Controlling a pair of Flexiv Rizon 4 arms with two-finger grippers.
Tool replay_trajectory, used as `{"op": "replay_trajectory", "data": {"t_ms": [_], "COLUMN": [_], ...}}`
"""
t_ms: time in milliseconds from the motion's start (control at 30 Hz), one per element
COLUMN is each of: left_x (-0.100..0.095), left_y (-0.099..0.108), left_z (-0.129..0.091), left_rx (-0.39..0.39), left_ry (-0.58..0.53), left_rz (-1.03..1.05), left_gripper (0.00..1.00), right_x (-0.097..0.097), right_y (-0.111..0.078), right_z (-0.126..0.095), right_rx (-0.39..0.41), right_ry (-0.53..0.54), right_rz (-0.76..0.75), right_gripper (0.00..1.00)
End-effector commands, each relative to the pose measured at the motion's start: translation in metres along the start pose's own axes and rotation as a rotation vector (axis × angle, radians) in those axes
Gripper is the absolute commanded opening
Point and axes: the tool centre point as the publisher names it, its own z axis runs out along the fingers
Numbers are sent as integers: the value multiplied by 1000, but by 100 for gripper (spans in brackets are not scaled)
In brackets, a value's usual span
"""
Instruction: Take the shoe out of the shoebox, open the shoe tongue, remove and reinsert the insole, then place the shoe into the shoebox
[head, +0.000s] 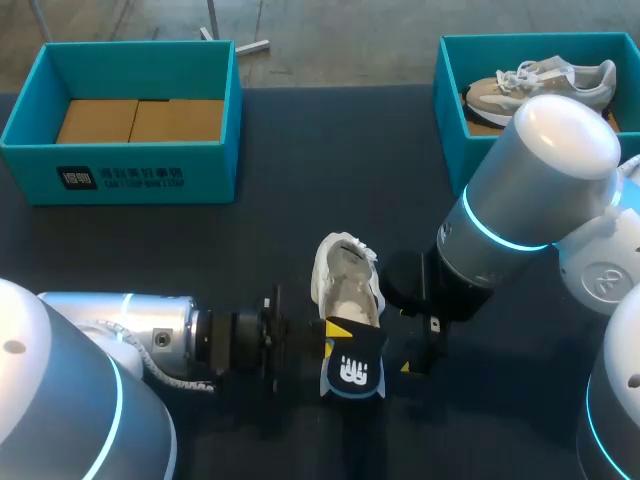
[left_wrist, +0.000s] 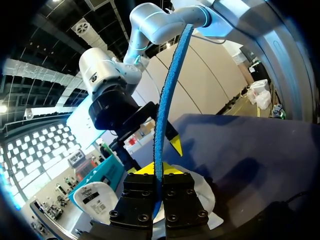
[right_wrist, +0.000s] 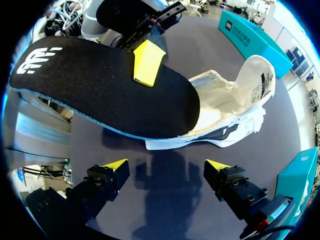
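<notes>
L gripper (head: 330, 338) was pressed together on the black insole (head: 355, 370), pinching it from both flat sides. In the L wrist view the insole (left_wrist: 162, 120) ran edge-on out from between the closed fingers (left_wrist: 145, 169), blue edge facing us. In the R wrist view one yellow fingertip (right_wrist: 147, 62) of the L gripper sat flat on the insole's (right_wrist: 100, 90) black top face, and the insole was held off the counter (right_wrist: 165, 200). Its far end reached over the opening of the white shoe (right_wrist: 230, 105); we couldn't tell if it touched inside.

The white shoe (head: 345, 280) lay on the dark counter (head: 300, 150) near the middle, outside both boxes, just beside the insole.

R gripper (right_wrist: 166, 167) was spread wide, nothing between its fingers, hovering over the counter just beside shoe and insole. In the head view the R gripper (head: 420, 352) sat right of the insole.

Left teal shoebox (head: 35, 150) stood at the far L of the counter w/ cardboard (head: 140, 120) inside. Right teal shoebox (head: 452, 85) stood at the far R, holding a beige sneaker (head: 540, 80).
</notes>
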Motion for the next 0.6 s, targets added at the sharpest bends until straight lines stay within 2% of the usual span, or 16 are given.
{"op": "replay_trajectory", "data": {"t_ms": [33, 600], "left_x": [1, -2], "left_y": [2, 18], "left_z": [2, 4], "left_rx": [-10, -62], "left_ry": [-6, -31], "left_rz": [0, 12], "left_gripper": [0, 0], "right_x": [1, 1], "right_y": [0, 0], "right_z": [1, 1], "right_rx": [2, 2], "right_ry": [-3, -3], "right_rz": [1, 1], "right_gripper": [100, 100]}}
